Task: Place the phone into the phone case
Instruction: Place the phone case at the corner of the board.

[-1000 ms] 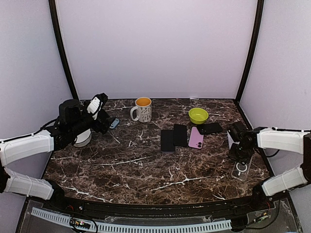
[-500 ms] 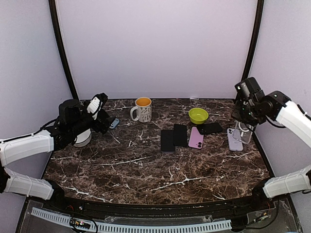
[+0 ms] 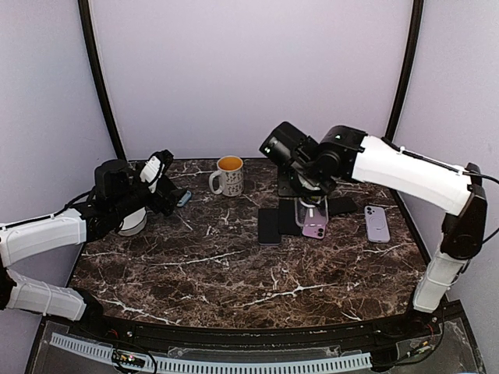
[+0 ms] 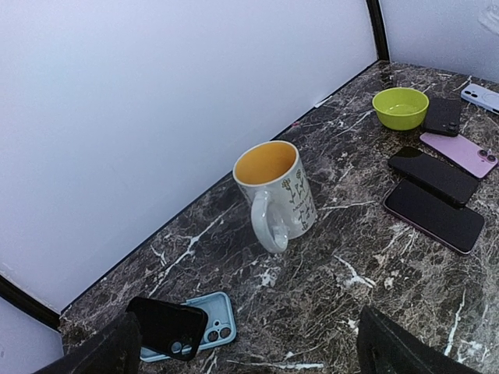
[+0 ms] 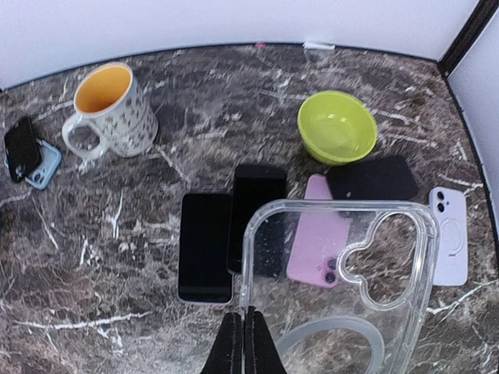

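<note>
The right pincer (image 5: 242, 333) is clamped on the near edge of the clear phone case (image 5: 343, 312), its two fingers pressed together at the bottom centre of the right wrist view. The case spreads up and to the right from that grip, filling the lower right of the frame, with its camera cut-out toward the right.

Seen through and just above the case's top rim is the pink phone (image 5: 317, 191), lying back-up on the desk (image 5: 117, 312) with its lenses at its lower end. In the top view the case hangs over this phone at the centre of the frame; whether the two touch cannot be told.

To the left of the pink phone, two black phones (image 5: 205, 245) lie side by side, screens dark, the right one partly under the case's left rim. A green bowl (image 5: 337, 126) sits at upper right, a dark flat case (image 5: 371, 178) just below it, and a lavender phone (image 5: 449, 234) at the far right. A mug (image 5: 109, 105) stands at upper left.

The left pincer (image 4: 253, 351) has its fingers spread wide and holds nothing, at the left of the desk near a light blue case (image 4: 207, 331).
</note>
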You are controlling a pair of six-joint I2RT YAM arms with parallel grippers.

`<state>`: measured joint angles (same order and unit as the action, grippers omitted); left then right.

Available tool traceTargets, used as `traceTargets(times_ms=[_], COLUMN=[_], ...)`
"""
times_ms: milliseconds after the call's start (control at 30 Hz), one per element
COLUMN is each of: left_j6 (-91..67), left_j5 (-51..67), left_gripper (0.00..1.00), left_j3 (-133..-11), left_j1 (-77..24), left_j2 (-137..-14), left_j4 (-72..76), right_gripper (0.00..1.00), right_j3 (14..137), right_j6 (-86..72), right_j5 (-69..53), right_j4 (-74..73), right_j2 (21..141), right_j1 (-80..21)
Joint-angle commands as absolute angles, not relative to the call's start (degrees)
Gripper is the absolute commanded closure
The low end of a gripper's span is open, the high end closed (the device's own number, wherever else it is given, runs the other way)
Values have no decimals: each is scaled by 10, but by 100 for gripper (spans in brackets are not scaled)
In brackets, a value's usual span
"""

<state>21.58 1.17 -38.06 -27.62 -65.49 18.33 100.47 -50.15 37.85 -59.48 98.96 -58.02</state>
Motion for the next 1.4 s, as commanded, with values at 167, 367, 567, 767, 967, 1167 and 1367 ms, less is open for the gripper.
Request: traceTargets(times_ms=[167, 367, 567, 767, 967, 1167, 1367], left_j6=[198, 197, 197, 198, 200, 199, 196], left_j5=[27, 25, 24, 23, 21, 23, 28], left_gripper=[1, 1, 1, 1, 1, 1, 1], left_j3=[-388, -388, -388, -389, -389, -390, -392], left_j1=[-279, -279, -279, -279, -279, -279, -279], left_j2=[-653, -656, -662, -665, -666, -671, -676], left_j4=[178, 175, 175, 172, 171, 169, 165], right_gripper=[100, 100, 100, 100, 100, 84, 30], right_j3=[859, 736, 651, 608, 584, 591, 647], right_j6=[-563, -593, -613, -631, -643, -640, -585], right_j5=[239, 175, 126, 100, 95, 95, 109], right_j4=[-515, -429, -346, -309, -295, -303, -359], right_j2=[997, 992, 996, 1010, 1020, 1015, 995], right_j1=[-625, -629, -629, -627, -627, -626, -614])
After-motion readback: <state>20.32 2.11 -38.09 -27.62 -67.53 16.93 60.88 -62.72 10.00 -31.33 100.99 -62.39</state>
